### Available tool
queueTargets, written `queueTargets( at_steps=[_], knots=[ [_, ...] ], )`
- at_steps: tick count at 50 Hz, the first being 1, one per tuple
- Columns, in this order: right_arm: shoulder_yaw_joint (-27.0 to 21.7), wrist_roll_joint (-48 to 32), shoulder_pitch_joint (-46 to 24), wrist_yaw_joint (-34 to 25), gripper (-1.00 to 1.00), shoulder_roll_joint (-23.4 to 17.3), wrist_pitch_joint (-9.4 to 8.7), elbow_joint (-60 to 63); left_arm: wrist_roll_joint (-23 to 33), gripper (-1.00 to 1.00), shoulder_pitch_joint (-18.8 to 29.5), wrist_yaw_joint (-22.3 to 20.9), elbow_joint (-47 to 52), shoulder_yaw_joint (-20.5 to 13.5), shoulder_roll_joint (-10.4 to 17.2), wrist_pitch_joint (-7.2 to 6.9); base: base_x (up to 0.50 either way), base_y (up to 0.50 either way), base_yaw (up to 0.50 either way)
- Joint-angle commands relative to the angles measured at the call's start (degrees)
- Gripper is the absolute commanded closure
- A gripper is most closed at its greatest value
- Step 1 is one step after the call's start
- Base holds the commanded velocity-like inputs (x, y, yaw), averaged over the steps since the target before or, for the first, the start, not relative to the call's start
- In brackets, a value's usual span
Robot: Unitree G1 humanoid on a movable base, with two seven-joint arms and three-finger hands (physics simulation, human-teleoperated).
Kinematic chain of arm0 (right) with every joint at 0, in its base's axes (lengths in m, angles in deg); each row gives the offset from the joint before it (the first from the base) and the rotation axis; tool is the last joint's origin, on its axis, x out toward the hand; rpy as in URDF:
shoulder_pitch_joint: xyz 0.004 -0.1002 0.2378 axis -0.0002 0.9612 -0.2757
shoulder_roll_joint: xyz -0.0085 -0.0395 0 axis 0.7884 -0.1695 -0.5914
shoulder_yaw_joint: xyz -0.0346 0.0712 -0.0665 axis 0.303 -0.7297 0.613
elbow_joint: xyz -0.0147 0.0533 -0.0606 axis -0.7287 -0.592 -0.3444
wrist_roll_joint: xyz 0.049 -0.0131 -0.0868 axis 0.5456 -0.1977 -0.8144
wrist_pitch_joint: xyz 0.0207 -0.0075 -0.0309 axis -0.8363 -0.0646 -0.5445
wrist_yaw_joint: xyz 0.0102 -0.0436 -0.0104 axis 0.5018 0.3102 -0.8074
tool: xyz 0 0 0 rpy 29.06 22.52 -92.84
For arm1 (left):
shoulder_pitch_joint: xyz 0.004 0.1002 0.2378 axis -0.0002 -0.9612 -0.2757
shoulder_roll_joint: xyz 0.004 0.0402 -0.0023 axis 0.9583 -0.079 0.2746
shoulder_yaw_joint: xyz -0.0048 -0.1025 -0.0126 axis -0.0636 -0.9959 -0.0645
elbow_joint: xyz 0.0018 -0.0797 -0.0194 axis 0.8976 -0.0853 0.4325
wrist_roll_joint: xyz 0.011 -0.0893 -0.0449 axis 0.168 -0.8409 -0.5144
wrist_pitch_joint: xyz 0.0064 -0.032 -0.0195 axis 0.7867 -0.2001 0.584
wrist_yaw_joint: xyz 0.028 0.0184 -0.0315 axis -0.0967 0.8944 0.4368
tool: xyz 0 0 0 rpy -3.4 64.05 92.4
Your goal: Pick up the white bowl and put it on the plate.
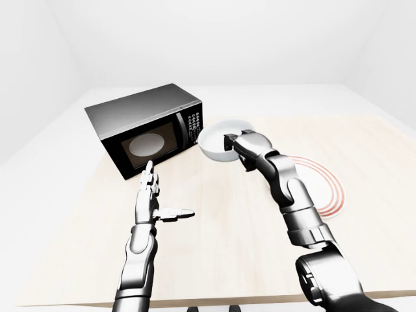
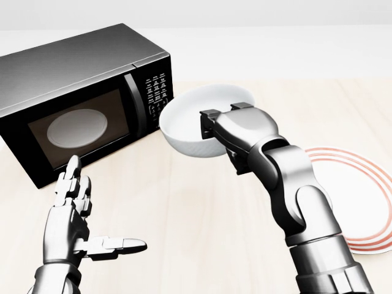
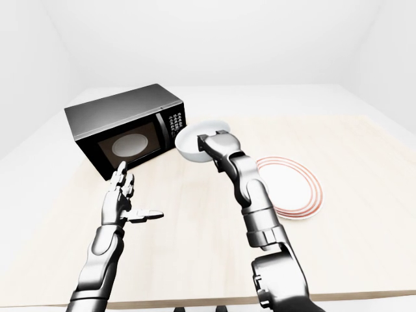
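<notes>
Pickup done, placement pending: white bowl (image 2: 205, 119) gripped at its rim by right hand (image 2: 228, 130), beside the microwave (image 2: 79, 98), left of the plate (image 2: 367, 205); left hand (image 2: 73, 226) spread, idle.

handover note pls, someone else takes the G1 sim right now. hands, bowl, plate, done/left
Right robot hand: closed on the rim of the white bowl, which looks lifted off the table, beside the microwave.
Left robot hand: open, empty, fingers spread, hovering over the table below the microwave in the head view.
Plate: red-ringed, on the table at the right of the view, partly hidden by the right arm, nothing on it.
Done: bowl grasped and apparently raised.
Left: carry the bowl right to the plate, set it down, release.
</notes>
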Motion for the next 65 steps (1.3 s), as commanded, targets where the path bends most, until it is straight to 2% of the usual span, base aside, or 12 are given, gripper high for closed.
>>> queueTargets(
  at_steps=[1, 36, 65],
  knots=[
    [-2.68, -5.56, -1.36, 5.12, 1.0, -3.94, 0.0, -4.34, 0.04, -1.0, 0.15, 0.07, -0.31, 0.03, 0.02, 0.0, 0.0, 0.0, 0.0],
    [-8.79, 0.56, 3.33, 6.74, 1.0, -13.65, 0.0, -4.04, 0.42, -1.0, -0.12, 0.17, 0.24, 0.2, -0.07, 0.0, 0.0, 0.0, 0.0],
    [-11.51, 4.41, 7.34, 11.45, 1.0, -18.66, 0.0, -9.37, 0.29, -1.0, -0.01, 0.15, -0.12, 0.13, -0.02, 0.0, 0.0, 0.0, 0.0]
  ],
)
